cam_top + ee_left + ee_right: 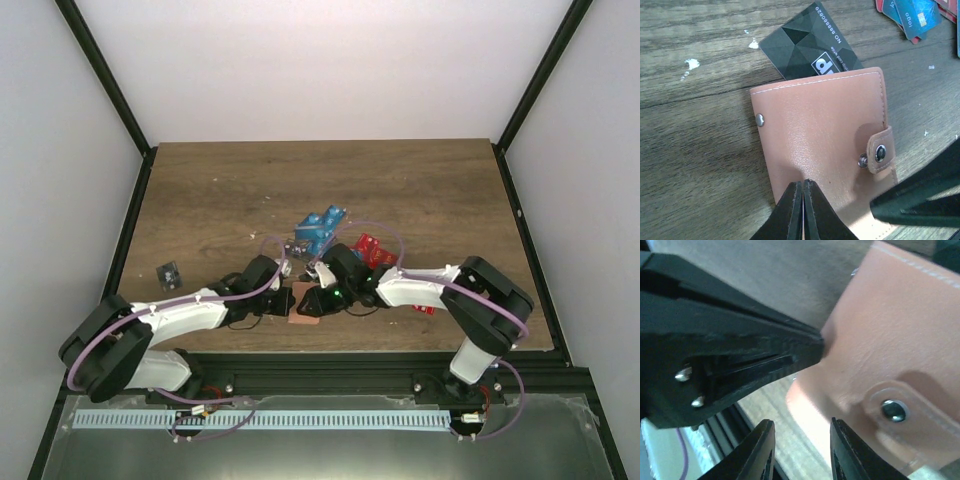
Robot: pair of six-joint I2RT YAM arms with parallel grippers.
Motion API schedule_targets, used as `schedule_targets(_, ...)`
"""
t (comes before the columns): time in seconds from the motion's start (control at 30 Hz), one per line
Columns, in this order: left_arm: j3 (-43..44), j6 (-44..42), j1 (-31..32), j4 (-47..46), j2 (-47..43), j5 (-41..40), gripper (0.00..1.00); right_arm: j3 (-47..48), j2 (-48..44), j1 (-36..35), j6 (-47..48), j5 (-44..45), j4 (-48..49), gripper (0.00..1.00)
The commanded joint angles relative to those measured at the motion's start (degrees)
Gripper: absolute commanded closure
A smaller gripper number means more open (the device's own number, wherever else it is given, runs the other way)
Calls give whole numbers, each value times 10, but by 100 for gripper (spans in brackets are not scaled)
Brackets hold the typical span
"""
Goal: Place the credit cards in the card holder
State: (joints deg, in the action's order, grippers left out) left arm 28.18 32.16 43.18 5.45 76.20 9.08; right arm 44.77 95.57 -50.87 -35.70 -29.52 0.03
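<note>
Both arms were folded inward, low over the table (220,190), wrists nearly meeting. The left gripper (803,200) had its fingers together, tips at the left edge of the card holder (820,130). A black card (805,47) jutted from the far edge. The right gripper (801,440) stood with fingers apart just beside the card holder.

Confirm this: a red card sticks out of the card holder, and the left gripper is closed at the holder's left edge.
Wrong on colour: the card sticking out of the card holder is black, not red, as the left wrist view shows. The left gripper is indeed closed at the holder's left edge.
</note>
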Motion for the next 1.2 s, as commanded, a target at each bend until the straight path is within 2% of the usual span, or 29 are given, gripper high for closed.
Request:
schedule_targets(0.0,18,-11,2,17,-16,-7,95,36,-38,-3,18,-38,-57,66)
schedule_targets(0.27,20,-10,2,29,-32,-9,95,27,-101,9,21,-12,-83,63)
schedule_targets(0.4,21,-7,2,33,-42,-8,95,10,-124,18,15,42,-93,63)
schedule_targets(0.53,28,-9,2,40,-45,-10,94,-10,-140,21,3,114,-103,69)
schedule_targets(0.63,32,-11,2,37,-43,-2,94,-28,-135,21,0,130,-100,71)
schedule_targets(0.83,52,-22,3,27,-12,14,94,-53,-107,20,-9,105,-53,77)
schedule_targets(1.17,59,-33,3,6,58,36,94,-51,-83,21,-13,139,-33,79)
